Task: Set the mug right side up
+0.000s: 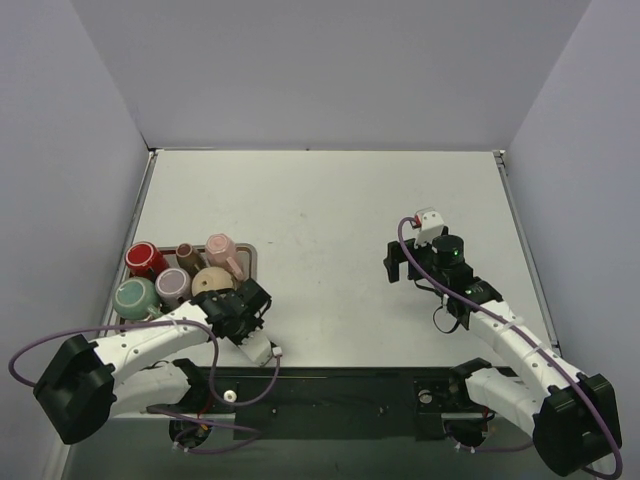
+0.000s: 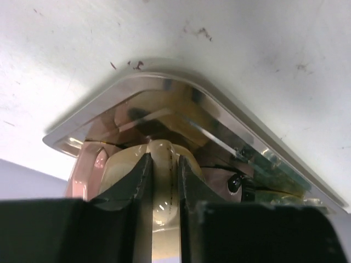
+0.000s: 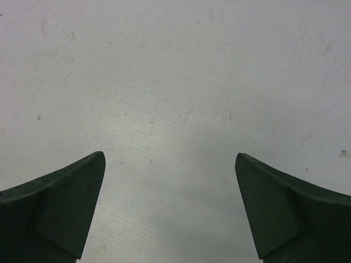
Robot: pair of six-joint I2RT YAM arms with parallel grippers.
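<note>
You're pinching the cream mug [image 1: 208,281] in the tray [image 2: 181,87] with the left gripper [image 2: 163,186], jaws narrow on what looks like its handle. That thin hold is risking a slip or twist on lifting, bumping the neighbouring mugs [image 1: 173,284]. Right gripper [image 3: 170,208] is hanging wide open over bare table.

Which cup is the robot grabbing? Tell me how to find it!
Find the metal tray of mugs near the table's left edge. At its near right corner, the left gripper pinches the cream mug. It is the only pale, cream-coloured one, beside a purple mug and a pink mug.
</note>
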